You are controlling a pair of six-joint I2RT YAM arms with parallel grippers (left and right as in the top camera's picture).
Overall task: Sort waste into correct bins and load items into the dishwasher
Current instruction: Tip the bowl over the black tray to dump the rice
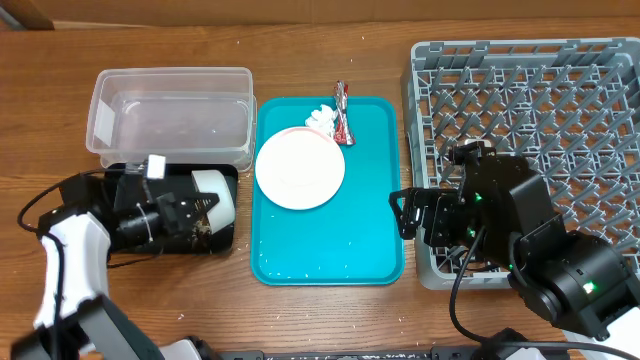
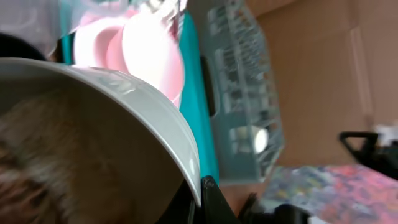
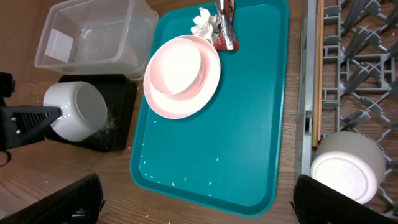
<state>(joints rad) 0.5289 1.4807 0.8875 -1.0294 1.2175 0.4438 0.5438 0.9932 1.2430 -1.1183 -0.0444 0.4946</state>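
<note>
My left gripper (image 1: 200, 208) is shut on the rim of a white bowl (image 1: 214, 193), tipped on its side over the black bin (image 1: 222, 240). The bowl fills the left wrist view (image 2: 143, 118), brown residue inside. It also shows in the right wrist view (image 3: 76, 111). My right gripper (image 1: 408, 213) is open and empty over the table between the teal tray (image 1: 370, 200) and the grey dish rack (image 1: 520, 100). A pink plate (image 1: 300, 168) with a pink bowl (image 3: 180, 64) on it sits on the tray, beside a crumpled tissue (image 1: 322, 120) and a red wrapper (image 1: 342, 112). A white bowl (image 3: 346, 167) lies in the rack.
A clear plastic bin (image 1: 170, 110) stands behind the black bin at the left. Small crumbs lie on the tray's front part (image 3: 186, 177). A cardboard box side (image 2: 311, 74) shows in the left wrist view.
</note>
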